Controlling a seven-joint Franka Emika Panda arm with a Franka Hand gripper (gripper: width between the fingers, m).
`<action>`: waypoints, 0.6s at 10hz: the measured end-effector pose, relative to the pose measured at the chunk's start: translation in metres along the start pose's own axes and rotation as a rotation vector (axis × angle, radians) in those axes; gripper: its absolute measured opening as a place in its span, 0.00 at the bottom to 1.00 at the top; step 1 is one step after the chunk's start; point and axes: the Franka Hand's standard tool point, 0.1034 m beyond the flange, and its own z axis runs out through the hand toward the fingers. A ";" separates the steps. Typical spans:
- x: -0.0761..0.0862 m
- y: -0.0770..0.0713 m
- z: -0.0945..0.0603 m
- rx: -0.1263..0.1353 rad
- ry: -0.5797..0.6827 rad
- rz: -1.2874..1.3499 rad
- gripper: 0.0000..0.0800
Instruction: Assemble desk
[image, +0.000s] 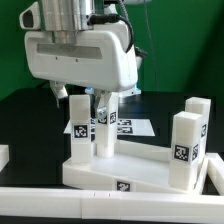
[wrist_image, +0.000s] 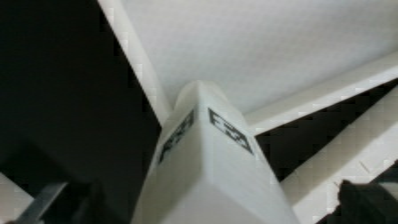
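The white desk tabletop (image: 135, 168) lies flat with several white tagged legs standing upright in its corner sockets. My gripper (image: 78, 98) hangs over the near leg (image: 78, 130) on the exterior view's left, with a second leg (image: 105, 128) just behind it. Two more legs (image: 185, 148) stand on the right. In the wrist view that leg (wrist_image: 210, 150) rises between my dark fingertips (wrist_image: 43, 205), and dark gaps show on both sides. The gripper (wrist_image: 205, 208) is open and holds nothing. The tabletop (wrist_image: 249, 50) fills the upper right of the background.
The marker board (image: 132, 128) lies on the black table behind the tabletop. A long white rail (image: 100, 205) runs along the front, and a short white piece (image: 5, 155) sits at the exterior view's left edge. A green wall stands behind.
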 end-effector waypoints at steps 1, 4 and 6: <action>0.000 0.002 0.000 -0.039 0.013 -0.165 0.81; 0.000 0.001 0.001 -0.087 0.029 -0.507 0.81; 0.000 0.002 0.002 -0.090 0.021 -0.664 0.81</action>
